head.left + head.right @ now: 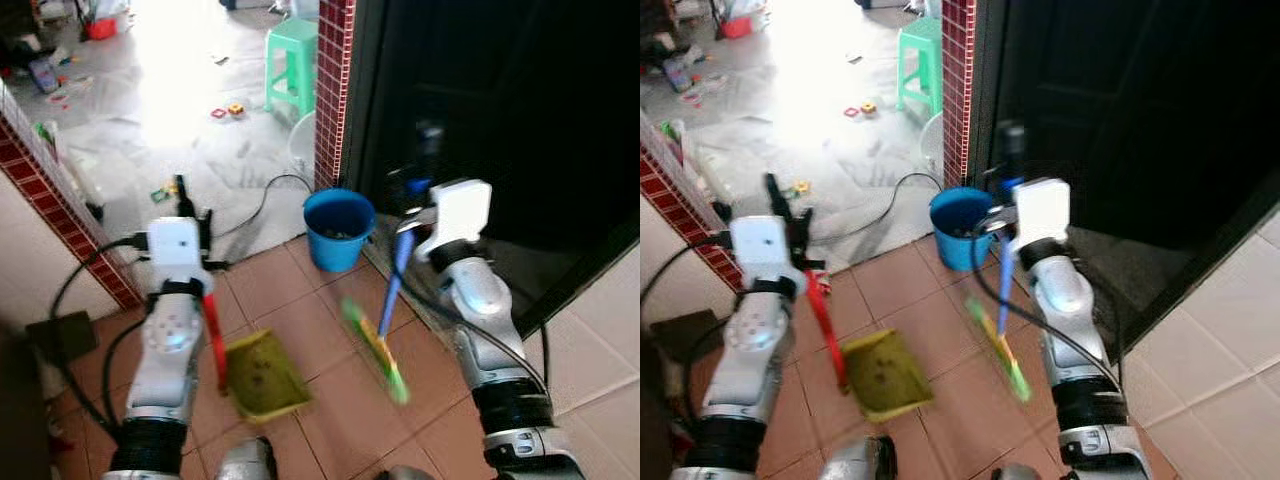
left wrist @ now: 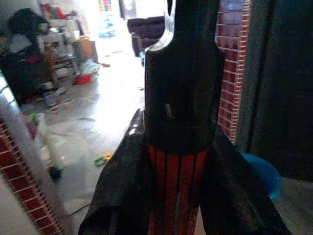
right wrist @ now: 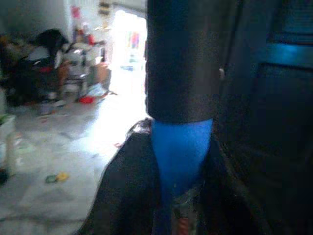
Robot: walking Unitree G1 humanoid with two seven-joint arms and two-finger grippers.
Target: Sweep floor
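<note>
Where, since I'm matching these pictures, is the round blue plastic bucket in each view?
Left eye view: round blue plastic bucket, centre, at the red-tiled pillar's foot.
Right eye view: bucket, centre, same spot.
Left wrist view: bucket beyond the red dustpan handle, beside the pillar.
Shared landmark: the pillar.

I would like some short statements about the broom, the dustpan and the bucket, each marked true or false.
1. The left gripper holds the dustpan by its red handle. True.
2. The broom has a red handle. False: its handle is blue, with green bristles.
3. The right gripper holds the broom. True.
4. The bucket is green. False: it is blue.
5. The stool lies on its side next to the bucket. False: it stands upright, farther away on the grey floor.
</note>
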